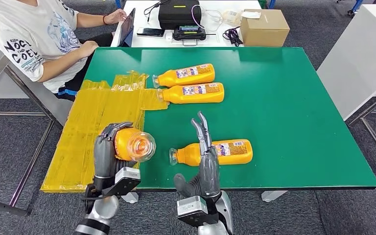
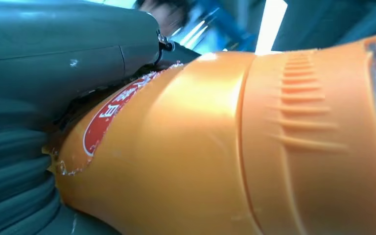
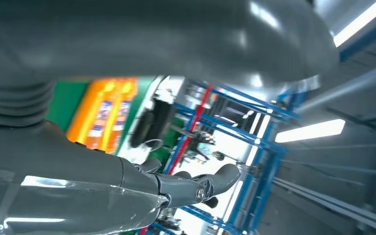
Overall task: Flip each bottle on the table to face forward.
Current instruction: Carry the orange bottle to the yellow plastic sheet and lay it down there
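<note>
Bottles lay on the green desk (image 1: 293,98): a pair (image 1: 191,84) far from us and one (image 1: 214,152) near its front edge. We saw our left hand (image 1: 108,152) gripping a fourth bottle (image 1: 133,144), lifted, and our right hand (image 1: 206,161) spread, holding nothing.

Held bottle (image 1: 133,144) label hidden by fingers (image 1: 105,142)
</note>
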{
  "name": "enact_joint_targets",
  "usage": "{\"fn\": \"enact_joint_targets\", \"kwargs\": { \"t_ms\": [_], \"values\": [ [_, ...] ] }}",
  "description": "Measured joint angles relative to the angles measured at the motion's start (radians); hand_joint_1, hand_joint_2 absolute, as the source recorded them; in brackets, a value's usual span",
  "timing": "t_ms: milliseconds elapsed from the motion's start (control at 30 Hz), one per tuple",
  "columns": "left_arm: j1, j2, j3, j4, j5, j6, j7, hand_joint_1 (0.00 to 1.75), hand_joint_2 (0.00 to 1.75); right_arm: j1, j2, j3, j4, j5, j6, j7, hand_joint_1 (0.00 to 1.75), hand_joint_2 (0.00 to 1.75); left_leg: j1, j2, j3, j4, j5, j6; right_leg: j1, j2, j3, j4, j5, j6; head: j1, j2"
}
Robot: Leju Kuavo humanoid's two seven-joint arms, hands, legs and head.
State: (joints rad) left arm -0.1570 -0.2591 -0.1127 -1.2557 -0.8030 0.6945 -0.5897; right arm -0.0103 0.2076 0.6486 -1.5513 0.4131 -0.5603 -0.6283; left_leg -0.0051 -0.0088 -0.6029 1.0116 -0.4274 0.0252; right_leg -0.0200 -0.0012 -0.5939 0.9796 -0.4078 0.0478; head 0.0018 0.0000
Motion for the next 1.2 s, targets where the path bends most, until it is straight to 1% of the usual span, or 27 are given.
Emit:
{"fn": "enact_joint_targets", "kwargs": {
  "t_ms": [100, 167, 300, 400, 500, 633, 833, 900, 1067, 1200],
  "values": [
    [-0.073, 0.006, 0.109, 0.063, -0.143, 0.003, -0.011, 1.75, 1.75, -0.007, -0.003, 0.016, -0.028, -0.025, 0.012, 0.001, 0.00, 0.00, 0.000, 0.000, 0.000, 0.000, 0.001, 0.000, 0.000, 0.000, 0.000, 0.000, 0.000, 0.000, 0.000, 0.000],
    [-0.105, 0.009, 0.163, 0.093, -0.178, 0.005, -0.009, 1.75, 1.75, -0.009, -0.004, 0.021, -0.038, -0.034, 0.018, 0.001, 0.00, 0.00, 0.000, 0.000, 0.000, 0.000, 0.001, 0.000, 0.000, 0.000, 0.000, 0.000, 0.000, 0.000, 0.000, 0.000],
    [-0.148, 0.015, 0.237, 0.139, -0.243, 0.006, 0.009, 1.75, 1.75, -0.015, -0.005, 0.029, -0.044, -0.055, 0.034, -0.001, 0.00, 0.00, 0.000, -0.001, -0.001, 0.000, 0.001, 0.000, 0.000, 0.000, 0.000, 0.000, 0.000, 0.001, 0.000, 0.000],
    [-0.177, 0.020, 0.285, 0.171, -0.344, 0.006, 0.039, 1.75, 1.75, -0.016, -0.004, 0.030, -0.044, -0.072, 0.055, -0.001, 0.00, 0.00, 0.000, -0.001, -0.001, 0.000, 0.000, 0.000, 0.000, 0.000, 0.000, 0.000, 0.000, 0.001, 0.000, 0.000],
    [-0.201, 0.033, 0.315, 0.209, -0.464, 0.006, 0.087, 1.75, 1.75, -0.018, -0.004, 0.031, -0.044, -0.092, 0.079, 0.001, 0.00, 0.00, 0.000, -0.001, -0.001, 0.000, 0.000, 0.000, 0.000, 0.000, -0.001, 0.000, 0.000, 0.001, 0.000, 0.000],
    [-0.225, 0.056, 0.320, 0.281, -0.546, 0.006, 0.161, 1.75, 1.75, -0.018, -0.004, 0.031, -0.044, -0.113, 0.104, 0.008, 0.00, 0.00, 0.000, 0.000, -0.001, 0.000, 0.000, 0.000, 0.000, 0.000, -0.001, 0.000, 0.000, 0.001, 0.000, 0.000],
    [-0.236, 0.076, 0.320, 0.339, -0.580, 0.006, 0.191, 1.75, 1.75, -0.018, -0.004, 0.030, -0.044, -0.120, 0.115, 0.011, 0.00, 0.00, 0.000, 0.000, -0.001, 0.000, 0.001, 0.000, 0.000, 0.000, -0.001, 0.000, 0.000, 0.001, 0.000, 0.000],
    [-0.243, 0.087, 0.310, 0.367, -0.624, 0.006, 0.233, 1.75, 1.75, -0.018, -0.004, 0.029, -0.044, -0.127, 0.129, 0.012, 0.00, 0.00, 0.000, 0.000, -0.001, 0.000, 0.000, 0.000, 0.000, 0.000, -0.001, 0.000, 0.000, 0.001, 0.000, 0.000],
    [-0.248, 0.132, 0.241, 0.451, -0.747, 0.006, 0.354, 1.75, 1.75, -0.014, -0.004, 0.022, -0.039, -0.144, 0.171, 0.008, 0.00, 0.00, 0.000, 0.000, -0.001, 0.000, 0.000, 0.000, 0.000, 0.000, -0.001, 0.000, 0.000, 0.001, 0.000, 0.000],
    [-0.264, 0.161, 0.176, 0.536, -0.759, 0.004, 0.406, 1.75, 1.75, -0.011, -0.002, 0.016, -0.033, -0.150, 0.199, 0.008, 0.00, 0.00, 0.000, 0.000, -0.001, 0.000, 0.000, 0.000, 0.000, 0.000, -0.001, 0.000, 0.000, 0.001, 0.000, 0.000]
  ]
}}
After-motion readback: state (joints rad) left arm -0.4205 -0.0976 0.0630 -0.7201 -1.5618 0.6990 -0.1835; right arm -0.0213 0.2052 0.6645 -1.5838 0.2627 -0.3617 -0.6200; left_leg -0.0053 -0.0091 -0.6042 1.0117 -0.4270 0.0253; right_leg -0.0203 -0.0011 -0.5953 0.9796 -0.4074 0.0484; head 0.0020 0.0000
